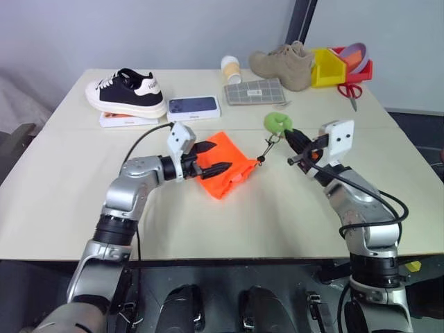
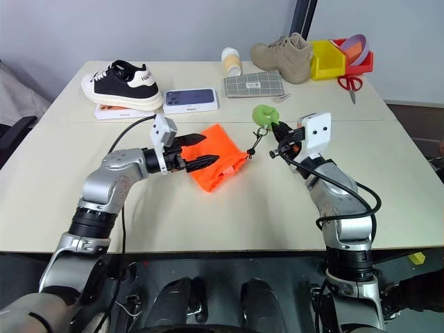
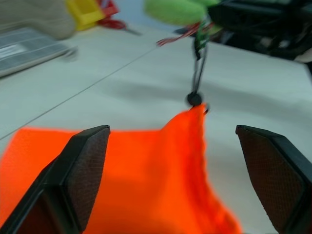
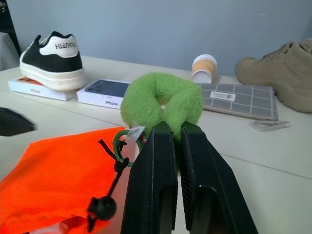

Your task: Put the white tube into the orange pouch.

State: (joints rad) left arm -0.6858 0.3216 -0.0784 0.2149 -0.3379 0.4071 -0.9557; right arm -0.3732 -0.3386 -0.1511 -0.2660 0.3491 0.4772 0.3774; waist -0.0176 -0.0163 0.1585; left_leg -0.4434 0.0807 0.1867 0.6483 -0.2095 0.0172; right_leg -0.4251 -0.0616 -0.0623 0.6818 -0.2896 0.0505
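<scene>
The orange pouch (image 1: 223,165) lies crumpled at the middle of the table. Its black cord (image 1: 267,147) runs up to a fuzzy green ring (image 1: 277,123). My left gripper (image 1: 220,157) is open, with its fingers above and short of the pouch; nothing is between the fingers. My right gripper (image 4: 175,127) is shut on the green ring (image 4: 161,100) and holds it above the table to the right of the pouch, with the cord hanging below. The white tube is in the pouch, partly showing at its opening.
Along the far edge stand a black-and-white sneaker (image 1: 126,90) on a flat box, a phone box (image 1: 193,107), a cream-and-tan cup (image 1: 231,69), a grey checked case (image 1: 254,91), a tan boot (image 1: 283,64), yellow and red bins (image 1: 327,68) and scissors (image 1: 352,92).
</scene>
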